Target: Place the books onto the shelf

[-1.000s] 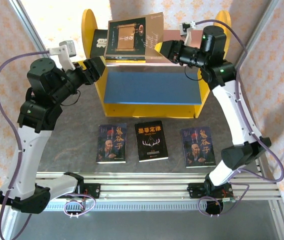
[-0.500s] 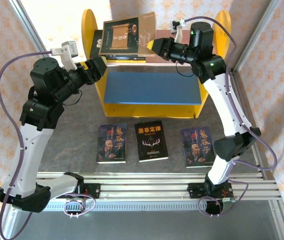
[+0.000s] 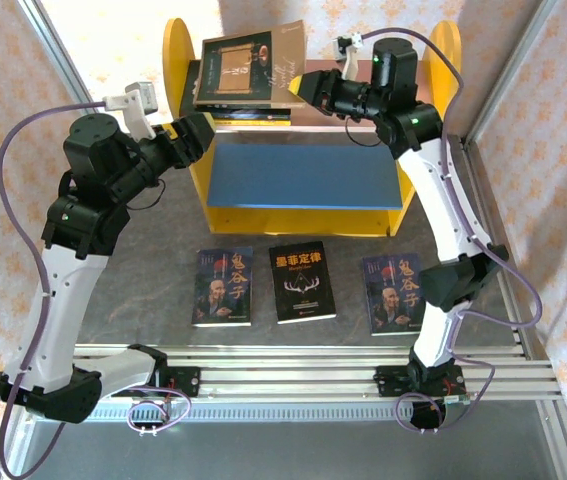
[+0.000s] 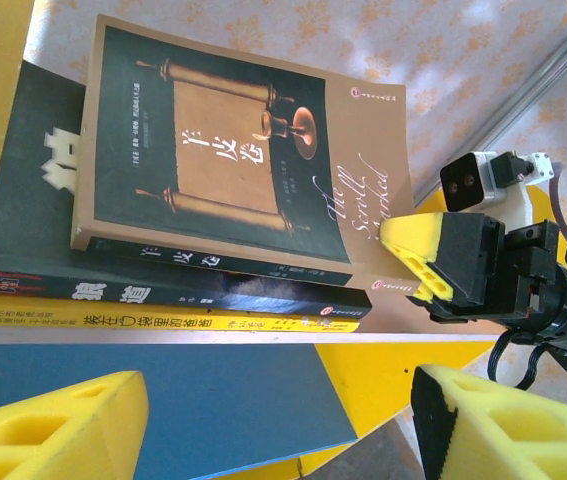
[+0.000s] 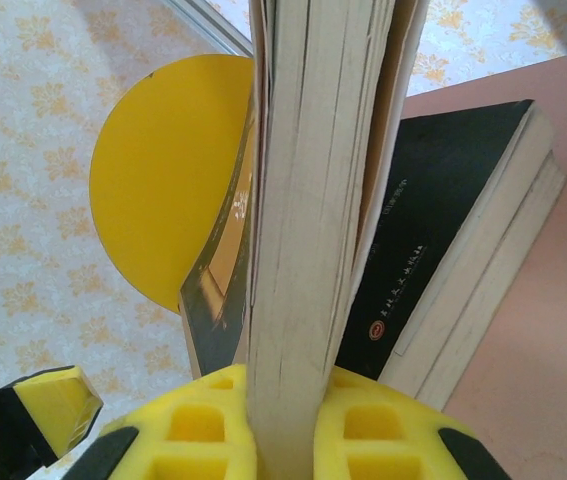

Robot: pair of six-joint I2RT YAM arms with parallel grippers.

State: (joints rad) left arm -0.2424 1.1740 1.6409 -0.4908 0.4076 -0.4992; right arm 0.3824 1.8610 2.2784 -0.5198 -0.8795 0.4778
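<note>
My right gripper point(image 3: 308, 86) is shut on the edge of the tan-brown book point(image 3: 248, 68), holding it over the stack on the shelf's pink upper board point(image 3: 348, 118). In the right wrist view the book's page edge point(image 5: 313, 200) runs up from between the yellow pads point(image 5: 213, 420). Under it lie a dark book point(image 4: 23, 200) and a yellow-covered book point(image 4: 163, 320). My left gripper point(image 3: 201, 132) hangs open at the shelf's left panel point(image 3: 176, 50), its fingers point(image 4: 53, 425) wide apart. Three books lie on the table: two with a bearded man point(image 3: 223, 286) point(image 3: 395, 292) and a black antler one point(image 3: 301, 282).
The shelf's blue lower board point(image 3: 303, 175) is bare. A metal frame post point(image 3: 503, 70) rises close to the right arm. Aluminium rails point(image 3: 293, 375) run along the near table edge, just below the row of books.
My right gripper has carried the tan-brown book leftward, so it now sits further over the stack. The left arm has barely shifted.
</note>
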